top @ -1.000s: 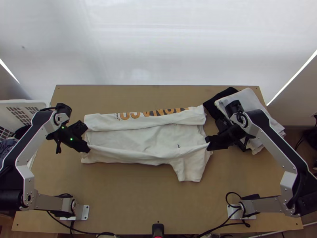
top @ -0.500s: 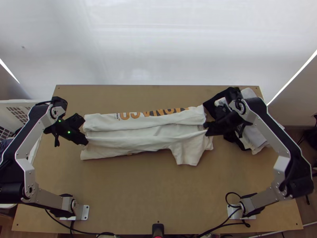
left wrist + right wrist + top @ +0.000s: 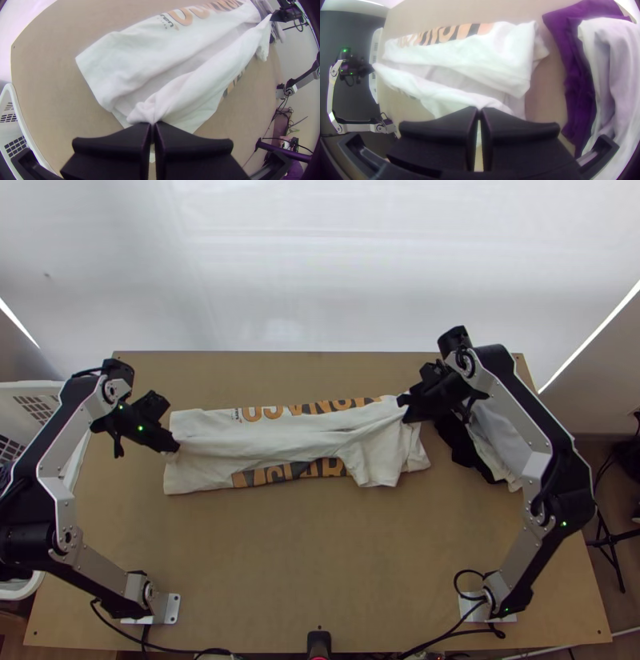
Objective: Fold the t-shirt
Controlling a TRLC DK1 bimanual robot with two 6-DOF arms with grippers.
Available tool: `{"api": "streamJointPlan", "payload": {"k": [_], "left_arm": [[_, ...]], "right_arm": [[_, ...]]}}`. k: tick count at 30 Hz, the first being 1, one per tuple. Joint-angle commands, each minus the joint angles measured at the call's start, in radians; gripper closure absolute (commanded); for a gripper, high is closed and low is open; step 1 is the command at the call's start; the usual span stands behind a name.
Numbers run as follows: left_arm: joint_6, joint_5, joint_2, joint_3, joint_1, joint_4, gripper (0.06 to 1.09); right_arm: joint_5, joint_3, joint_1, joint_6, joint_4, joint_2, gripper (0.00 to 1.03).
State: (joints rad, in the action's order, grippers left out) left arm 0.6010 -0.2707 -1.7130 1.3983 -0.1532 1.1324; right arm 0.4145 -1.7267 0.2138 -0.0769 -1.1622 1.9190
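So the counter has a pale t-shirt lying across its middle, a bit past halfway toward the far edge. Long axis runs pretty much left to right, with the shoulder end pointing at the counter's right side and a sleeve sticking out toward its near edge. The far long side is folded in, and the near long side is pulled up and over it.

Compared with a second ago, that near side has swung toward the counter's far edge, sleeve included, and both grippers went that way too, the right one also slightly left. More orange and dark lettering now shows along the near side.

Off the counter's left side there's a white basket with some dark stuff inside, can't make out what. The counter's far right has a pale garment and a dark one bunched together.

Left gripper, toward the counter's left, is clamped on the raised fabric. Right gripper, toward the counter's right, has the shoulder end pinched tight.
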Motion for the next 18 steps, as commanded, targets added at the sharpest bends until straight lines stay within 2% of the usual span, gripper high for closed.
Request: {"api": "streamJointPlan", "payload": {"k": [1, 18], "left_arm": [[-0.075, -0.024, -0.053, 0.087, 0.0, -0.04, 1.05], [-0.158, -0.024, -0.183, 0.146, 0.03, -0.097, 1.05]], "right_arm": [[-0.019, -0.114, 0.01, -0.001, -0.007, 0.091, 1.0], [-0.094, -0.34, 0.006, -0.02, -0.01, 0.313, 1.0]]}}
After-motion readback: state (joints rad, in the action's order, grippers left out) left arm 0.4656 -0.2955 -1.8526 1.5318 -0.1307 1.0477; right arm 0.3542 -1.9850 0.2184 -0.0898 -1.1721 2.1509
